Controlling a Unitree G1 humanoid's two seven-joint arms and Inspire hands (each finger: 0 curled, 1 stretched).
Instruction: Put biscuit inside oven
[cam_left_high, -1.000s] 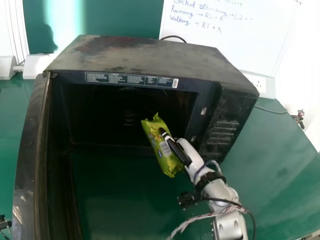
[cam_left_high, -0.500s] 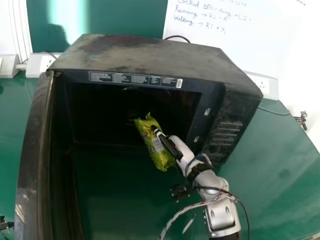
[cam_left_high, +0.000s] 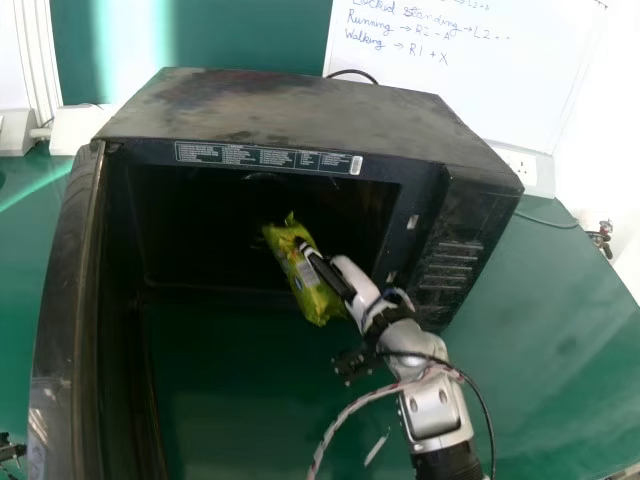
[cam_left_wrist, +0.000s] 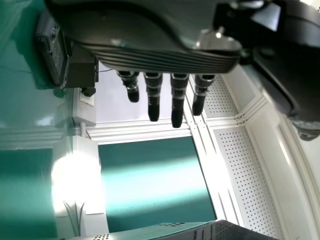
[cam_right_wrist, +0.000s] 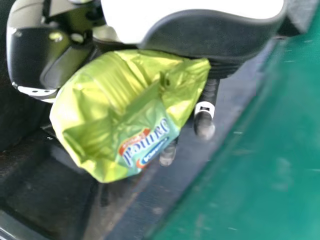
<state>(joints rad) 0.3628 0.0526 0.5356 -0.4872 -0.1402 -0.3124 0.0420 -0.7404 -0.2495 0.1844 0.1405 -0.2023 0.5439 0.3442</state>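
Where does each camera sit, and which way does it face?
Head view: on the head, facing forward and down at the open oven; right hand shows.
Left wrist view: at the wrist, facing past the left hand towards a green panel.
Right wrist view: at the wrist, close on that hand, the packet and green tabletop.
Head and right wrist views share the packet and right hand.

“Walking” (cam_left_high: 371, 44) on whiteboard (cam_left_high: 480, 100), oven label (cam_left_high: 262, 157), packet lettering (cam_right_wrist: 145, 145)

The right arm (cam_left_high: 435, 405) rises from the head view's bottom edge, right of centre, slanting forward and leftward, its right hand (cam_left_high: 352, 280) closed in a grip. The left hand (cam_left_wrist: 145, 35) holds its fingers (cam_left_wrist: 178, 100) straight, slightly spread.
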